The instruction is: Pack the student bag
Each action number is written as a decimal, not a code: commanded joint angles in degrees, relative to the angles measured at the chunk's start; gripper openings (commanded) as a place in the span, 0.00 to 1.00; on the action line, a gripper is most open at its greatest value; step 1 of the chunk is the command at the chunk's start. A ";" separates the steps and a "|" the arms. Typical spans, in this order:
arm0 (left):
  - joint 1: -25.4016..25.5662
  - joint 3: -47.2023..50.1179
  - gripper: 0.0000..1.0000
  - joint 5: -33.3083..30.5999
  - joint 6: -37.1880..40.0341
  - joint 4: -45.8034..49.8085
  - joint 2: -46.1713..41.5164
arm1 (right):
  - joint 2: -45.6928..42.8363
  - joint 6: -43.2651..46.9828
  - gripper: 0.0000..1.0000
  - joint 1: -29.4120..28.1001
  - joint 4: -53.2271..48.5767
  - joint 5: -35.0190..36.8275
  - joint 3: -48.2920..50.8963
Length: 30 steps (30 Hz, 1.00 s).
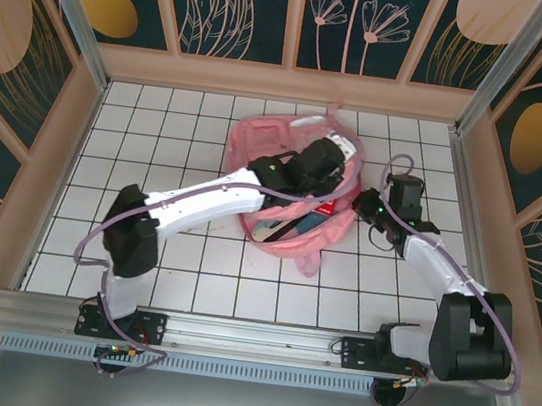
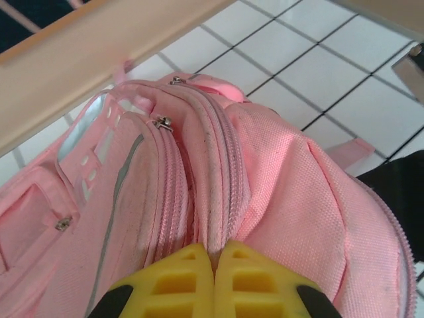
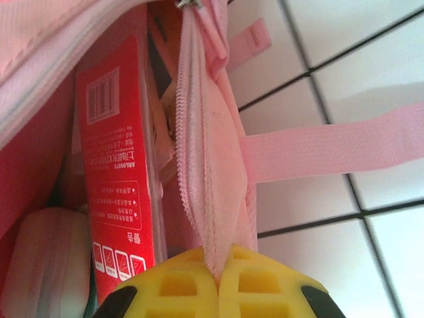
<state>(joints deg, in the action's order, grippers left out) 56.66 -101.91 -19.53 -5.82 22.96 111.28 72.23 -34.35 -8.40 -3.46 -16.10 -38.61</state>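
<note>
The bag (image 1: 249, 144) lies at upper centre of the top view, its mouth between both arms. The left gripper (image 2: 214, 262) is clamped on a fabric fold by the zips. The right gripper (image 3: 217, 265) pinches the mouth's zip edge. A red box (image 3: 116, 165) and pale case (image 3: 50, 258) sit inside, left of that edge.
</note>
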 commanded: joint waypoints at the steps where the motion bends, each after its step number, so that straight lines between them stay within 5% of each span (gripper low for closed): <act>1: -0.22 -6.17 0.00 0.39 1.52 -0.02 4.01 | -4.80 1.28 0.00 1.72 2.24 0.54 1.65; 5: -0.19 -8.78 0.00 1.33 0.40 0.18 6.04 | -5.19 1.56 0.00 2.49 2.17 0.28 3.95; 8: -0.20 -7.89 0.30 0.23 -0.53 0.33 5.63 | -3.60 1.83 0.00 3.44 2.47 0.36 4.07; 9: -0.19 -7.10 0.39 -0.08 -1.14 0.29 5.09 | -2.92 1.76 0.03 3.85 2.49 0.45 3.91; 13: -1.14 -0.78 0.50 -0.03 -3.89 -2.24 -0.11 | -2.91 1.67 0.34 4.14 2.42 0.77 3.81; 23: -11.58 23.49 0.52 10.55 -16.90 -12.58 -20.94 | -9.26 2.43 0.49 3.52 -2.48 5.03 1.88; 30: -17.84 38.60 0.45 7.31 -19.45 -18.02 -30.07 | -10.80 2.09 0.52 -1.66 -8.30 12.96 -2.80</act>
<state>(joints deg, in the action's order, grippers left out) 41.06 -68.42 -12.14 -21.98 8.99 82.30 63.05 -32.49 -8.14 -8.71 -7.60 -38.06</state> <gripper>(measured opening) 0.457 0.519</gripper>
